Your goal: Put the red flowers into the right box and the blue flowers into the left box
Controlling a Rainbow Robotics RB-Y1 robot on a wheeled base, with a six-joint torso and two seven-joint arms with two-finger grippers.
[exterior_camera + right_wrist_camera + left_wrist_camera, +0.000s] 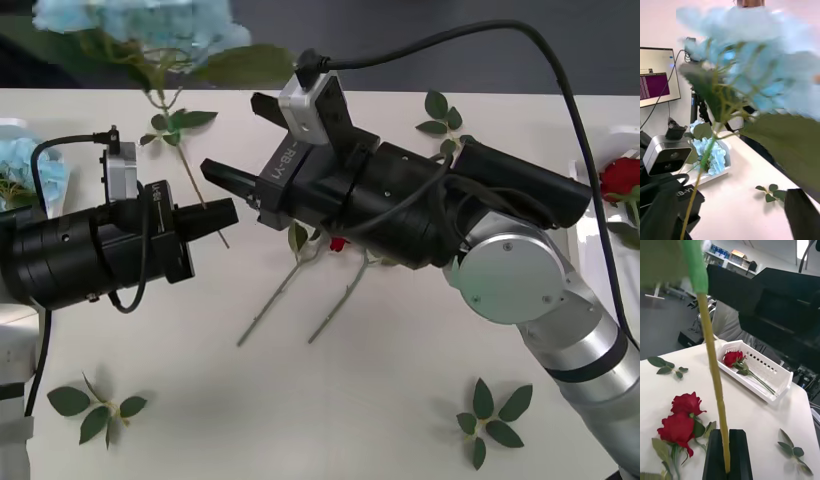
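Note:
My left gripper (222, 213) (727, 433) is shut on the bottom of a blue flower's green stem (715, 371). That blue flower (130, 25) (752, 63) stands upright, high above the table's far left. My right gripper (232, 135) (730, 191) is open right beside the stem; its jaws stand wide apart. Two red flowers (681, 416) lie on the table, partly hidden beneath my right arm (338, 243). The left box (724, 170) holds blue flowers (25, 165). The right box (779, 369) holds two red flowers (620, 178) (733, 357).
Loose leaf sprigs lie at the near left (95, 408), the near right (490, 420) and the far right (440, 110). My two arms nearly meet over the middle of the white table (300, 400). A monitor (655, 78) stands beyond the table.

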